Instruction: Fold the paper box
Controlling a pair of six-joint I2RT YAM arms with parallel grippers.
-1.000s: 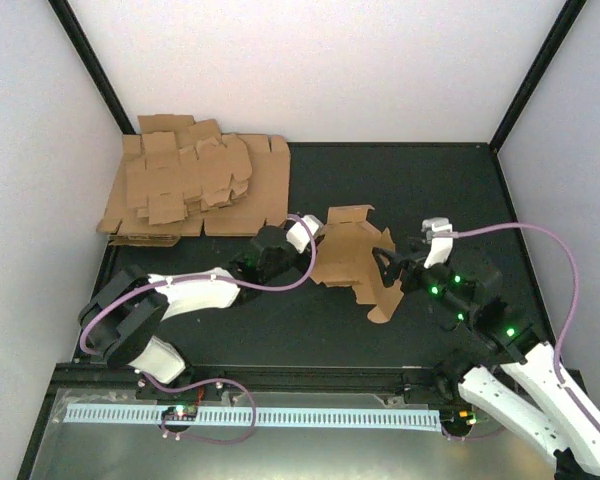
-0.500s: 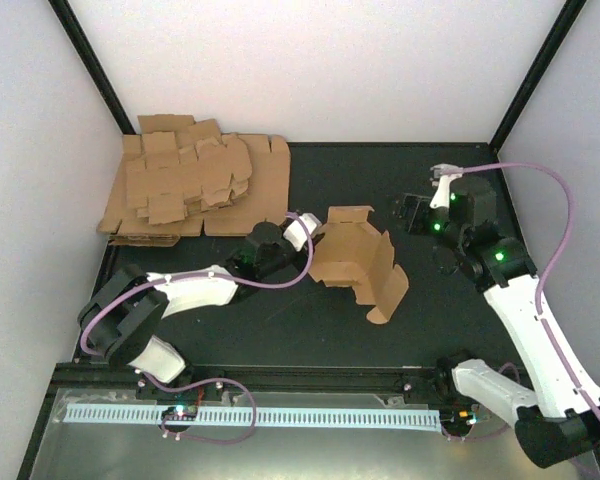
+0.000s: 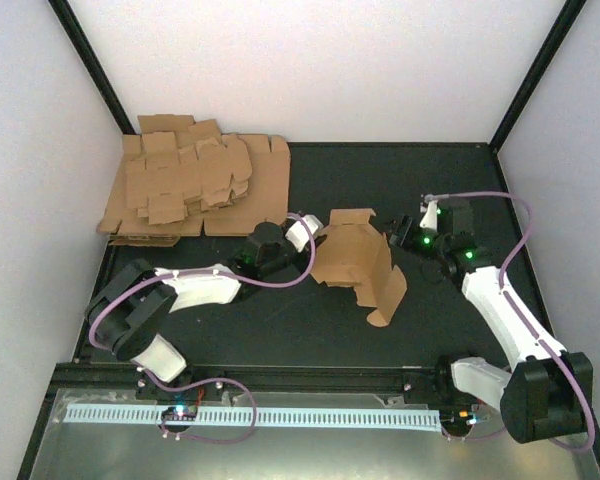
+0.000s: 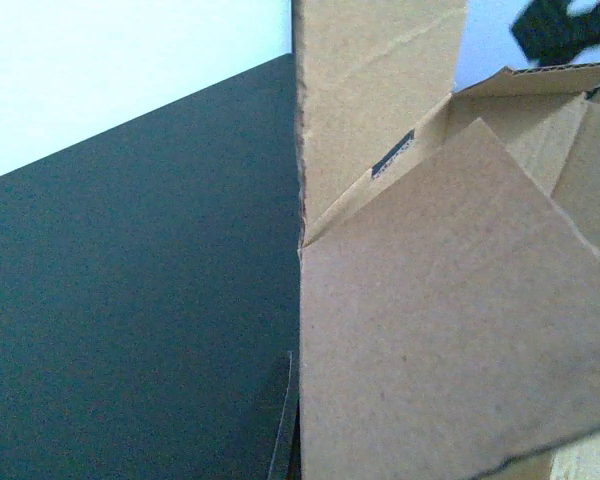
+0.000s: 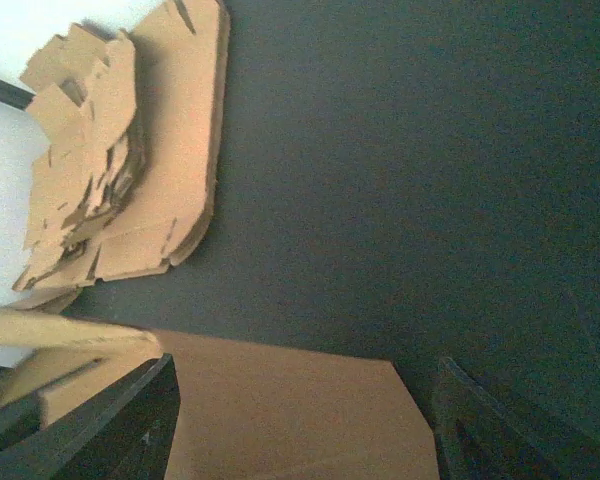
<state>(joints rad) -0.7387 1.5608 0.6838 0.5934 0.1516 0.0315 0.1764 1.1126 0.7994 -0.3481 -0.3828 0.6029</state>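
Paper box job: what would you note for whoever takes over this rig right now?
The left gripper is shut, apparently pinching the left edge of the paper box.
The right gripper is open, straddling a flap on the box's right side, not clamped.
The box sits mid-table, partly formed: some walls raised, flaps loose. The cardboard pile lies at the far left.
Done: some panels raised. Left: close the flaps and tuck the tabs.

Left of the paper box [image 3: 355,262], the left arm [image 3: 195,288] shows white shells, black joints and a lilac cable [image 3: 278,284]. Right of it, the right arm [image 3: 500,310] matches, with green lights [image 3: 467,255] on its black wrist.
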